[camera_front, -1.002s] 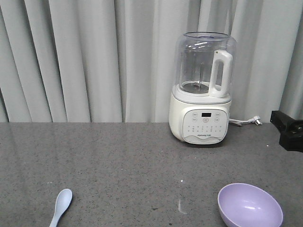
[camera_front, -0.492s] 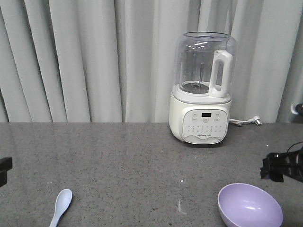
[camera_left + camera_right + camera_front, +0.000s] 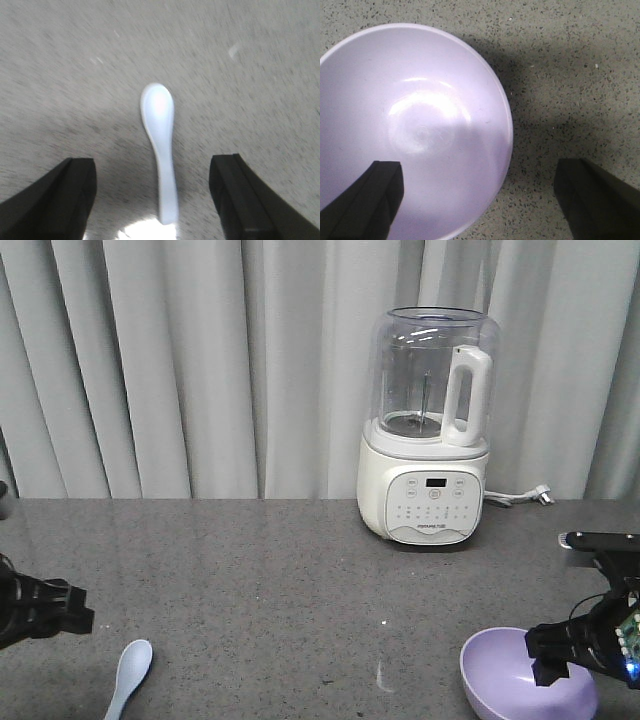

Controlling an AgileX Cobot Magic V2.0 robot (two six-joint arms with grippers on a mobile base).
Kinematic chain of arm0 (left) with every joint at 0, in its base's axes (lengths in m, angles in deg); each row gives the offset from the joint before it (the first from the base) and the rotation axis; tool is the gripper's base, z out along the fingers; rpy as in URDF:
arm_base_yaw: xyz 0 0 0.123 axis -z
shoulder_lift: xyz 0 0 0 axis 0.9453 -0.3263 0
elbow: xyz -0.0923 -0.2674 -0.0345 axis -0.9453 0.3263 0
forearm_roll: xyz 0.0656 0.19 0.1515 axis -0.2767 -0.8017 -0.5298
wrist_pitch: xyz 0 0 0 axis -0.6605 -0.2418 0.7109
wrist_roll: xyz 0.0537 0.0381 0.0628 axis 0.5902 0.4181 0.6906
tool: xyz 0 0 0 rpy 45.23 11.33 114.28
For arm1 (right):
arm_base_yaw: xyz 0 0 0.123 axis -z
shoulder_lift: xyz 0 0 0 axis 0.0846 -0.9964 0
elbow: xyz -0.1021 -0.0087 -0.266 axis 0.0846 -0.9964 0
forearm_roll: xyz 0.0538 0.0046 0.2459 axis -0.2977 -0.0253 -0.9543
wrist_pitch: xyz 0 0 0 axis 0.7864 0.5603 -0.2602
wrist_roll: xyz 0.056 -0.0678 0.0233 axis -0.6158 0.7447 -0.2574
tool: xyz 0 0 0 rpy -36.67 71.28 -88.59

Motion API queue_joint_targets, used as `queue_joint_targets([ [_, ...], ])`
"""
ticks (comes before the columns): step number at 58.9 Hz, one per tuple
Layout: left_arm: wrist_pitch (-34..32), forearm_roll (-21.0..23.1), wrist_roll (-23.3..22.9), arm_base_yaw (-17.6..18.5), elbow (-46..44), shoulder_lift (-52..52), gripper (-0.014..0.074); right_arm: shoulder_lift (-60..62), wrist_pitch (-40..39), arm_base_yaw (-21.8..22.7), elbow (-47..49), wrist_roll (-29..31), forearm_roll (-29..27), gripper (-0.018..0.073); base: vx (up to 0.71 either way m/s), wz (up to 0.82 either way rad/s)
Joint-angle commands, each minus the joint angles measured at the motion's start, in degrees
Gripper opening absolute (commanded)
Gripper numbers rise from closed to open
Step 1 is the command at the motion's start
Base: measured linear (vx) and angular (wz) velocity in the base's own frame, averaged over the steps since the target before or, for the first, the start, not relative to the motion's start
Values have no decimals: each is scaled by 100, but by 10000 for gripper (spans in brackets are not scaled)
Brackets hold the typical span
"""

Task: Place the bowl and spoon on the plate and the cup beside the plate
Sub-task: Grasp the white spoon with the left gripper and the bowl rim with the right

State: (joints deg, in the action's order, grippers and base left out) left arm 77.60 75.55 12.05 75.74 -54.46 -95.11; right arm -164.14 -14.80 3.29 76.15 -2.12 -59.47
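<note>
Looking at this moment, you had hardly begun the job. The spoon lay flat on the grey bench. The left tool hung over it with its jaws spread wide, one on each side of the handle, holding nothing. The bowl sat on the bench too, right way up and empty. The right tool was also spread wide and gripped nothing. One jaw was over the inside of the bowl and the other was over bare bench past the rim.

I think nothing had been picked up yet. The bowl and spoon had to go on the plate, and the cup had to go beside it.

You could not see the plate or the cup in any view. The front view cut off the spoon's handle and the bowl's near edge. The left wrist view was blurry. The left tool was not touching the spoon. A white blender stood far back by the curtain.
</note>
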Motion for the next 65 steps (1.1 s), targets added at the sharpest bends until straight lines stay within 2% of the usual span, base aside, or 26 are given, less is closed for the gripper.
queue_joint_targets([
  [1,136,646,266,13,-374,-234,576,200,-307,32,203,0,82,637,0,0],
  [9,325,975,351,90,-477,-660,576,200,-353,32,203,0,82,635,0,0],
  [23,287,363,284,384,-477,-1019,576,200,-358,32,203,24,148,628,0,0],
  [30,293,-270,-156,483,-477,-1203,576,200,-344,32,203,24,148,624,0,0],
  [35,275,-542,-448,533,-502,-1354,576,200,-339,32,203,24,148,621,0,0],
  [53,60,-497,-467,711,-640,-1772,576,200,-284,27,203,72,148,613,0,0],
  [60,195,-524,-521,761,-853,-1943,575,200,-239,27,203,129,148,610,0,0],
  [65,406,-696,-692,761,-1027,-2096,575,200,-230,27,203,134,162,608,0,0],
])
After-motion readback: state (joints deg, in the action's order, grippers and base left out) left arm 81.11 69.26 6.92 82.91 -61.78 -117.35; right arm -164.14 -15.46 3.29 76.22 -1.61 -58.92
